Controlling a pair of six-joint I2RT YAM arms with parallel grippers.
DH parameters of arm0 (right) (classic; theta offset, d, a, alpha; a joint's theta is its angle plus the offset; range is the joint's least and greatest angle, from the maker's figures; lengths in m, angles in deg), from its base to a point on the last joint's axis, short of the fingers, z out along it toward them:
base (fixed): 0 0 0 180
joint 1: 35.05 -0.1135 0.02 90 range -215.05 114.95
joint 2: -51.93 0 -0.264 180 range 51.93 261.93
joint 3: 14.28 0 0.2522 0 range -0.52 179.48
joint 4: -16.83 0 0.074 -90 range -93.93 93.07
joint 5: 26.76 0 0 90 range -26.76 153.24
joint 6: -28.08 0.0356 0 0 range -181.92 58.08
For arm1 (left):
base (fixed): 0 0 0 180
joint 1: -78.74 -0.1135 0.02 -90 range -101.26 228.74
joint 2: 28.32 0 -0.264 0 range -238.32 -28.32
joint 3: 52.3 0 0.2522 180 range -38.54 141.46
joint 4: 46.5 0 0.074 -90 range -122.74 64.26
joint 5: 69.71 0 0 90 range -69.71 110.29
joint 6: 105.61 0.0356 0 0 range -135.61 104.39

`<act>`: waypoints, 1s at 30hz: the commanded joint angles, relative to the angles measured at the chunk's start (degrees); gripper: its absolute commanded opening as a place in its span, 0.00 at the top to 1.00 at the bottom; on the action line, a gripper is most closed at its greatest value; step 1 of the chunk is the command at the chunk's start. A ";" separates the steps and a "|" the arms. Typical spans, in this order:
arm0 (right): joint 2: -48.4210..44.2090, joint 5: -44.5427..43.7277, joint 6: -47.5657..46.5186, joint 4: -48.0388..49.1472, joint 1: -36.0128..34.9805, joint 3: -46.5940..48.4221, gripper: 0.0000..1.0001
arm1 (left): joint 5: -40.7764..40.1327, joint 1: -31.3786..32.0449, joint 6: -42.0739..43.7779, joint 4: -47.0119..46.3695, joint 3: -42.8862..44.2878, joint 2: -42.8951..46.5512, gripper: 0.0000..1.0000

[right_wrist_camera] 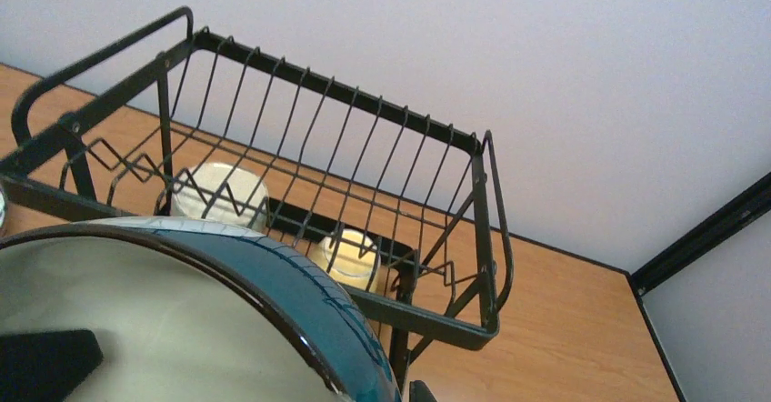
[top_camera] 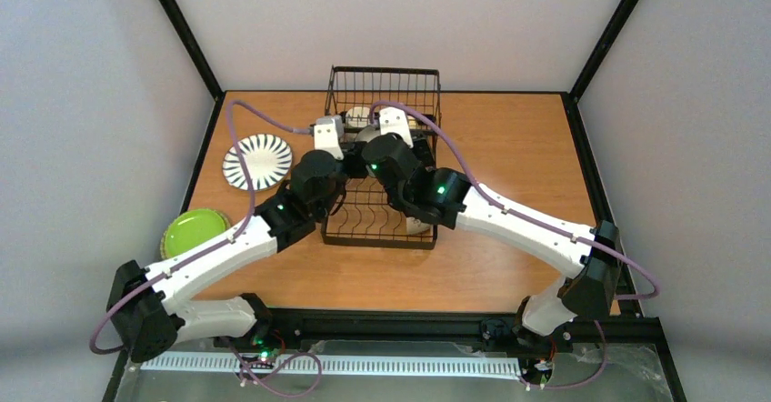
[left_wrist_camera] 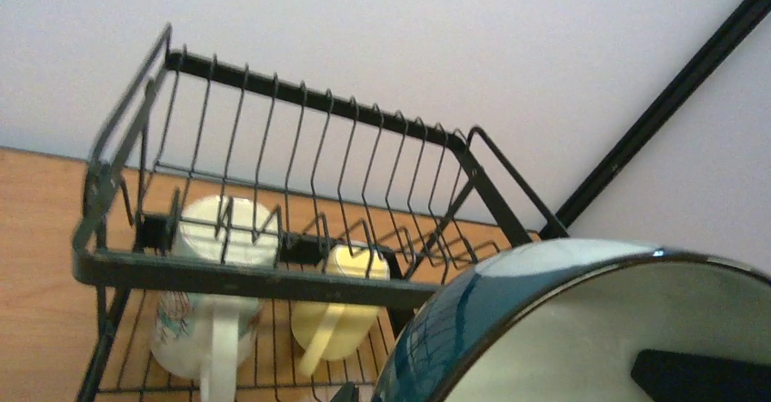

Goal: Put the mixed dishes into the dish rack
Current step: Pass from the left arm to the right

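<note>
Over the rack (top_camera: 382,242), just short of its tall basket end, we find the teal bowl (left_wrist_camera: 473,329) between the two wrists. The left jaws are at its rim: one finger (left_wrist_camera: 700,375) lies inside against the white wall and the other is hidden behind it, so we cannot tell how tightly they close. The right jaws sit the same way at the opposite rim, with one finger (right_wrist_camera: 45,361) inside, and we cannot tell their grip either. In the basket end behind the bowl are the cream mug (left_wrist_camera: 218,316) and, just beside it, the yellow mug (left_wrist_camera: 338,320). On the tabletop (top_camera: 509,266) left of the rack lie the striped plate (top_camera: 257,161) and, nearer the arm bases, the green plate (top_camera: 194,231), neither touching the rack.
</note>
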State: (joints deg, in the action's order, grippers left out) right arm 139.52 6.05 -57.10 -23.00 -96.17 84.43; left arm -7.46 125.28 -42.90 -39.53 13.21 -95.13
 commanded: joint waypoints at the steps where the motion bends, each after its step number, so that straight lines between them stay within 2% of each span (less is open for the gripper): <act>1: -2.20 -1.95 -4.15 10.80 0.58 -0.73 0.98 | -4.70 -0.68 -7.83 -1.27 3.41 1.52 0.62; 6: -2.27 -1.31 -10.30 16.86 0.69 -1.68 0.98 | -5.71 -0.75 -10.06 2.00 3.91 3.51 0.24; 8: -2.59 -0.92 -12.30 19.59 0.76 -2.27 0.98 | -5.04 -0.73 -11.16 3.87 4.86 4.39 0.13; 11: -3.44 -0.26 -15.87 25.03 1.14 -4.17 0.98 | -3.51 -0.75 -13.63 9.50 7.51 5.42 0.04; 14: -3.96 0.60 -19.04 30.94 1.59 -5.91 0.98 | -0.85 -0.71 -15.62 14.78 11.00 5.61 0.00; 24: -5.22 3.18 -29.56 47.55 2.99 -10.76 0.98 | 2.25 -0.72 -23.35 27.60 17.95 8.75 0.00; 30: -5.67 6.18 -36.93 59.46 4.01 -14.78 0.98 | 4.03 -0.75 -30.38 29.37 18.89 10.91 0.00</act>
State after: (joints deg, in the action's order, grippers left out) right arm 136.07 9.90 -88.26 21.94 -93.27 71.38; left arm -5.29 124.76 -66.76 -14.33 30.08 -85.88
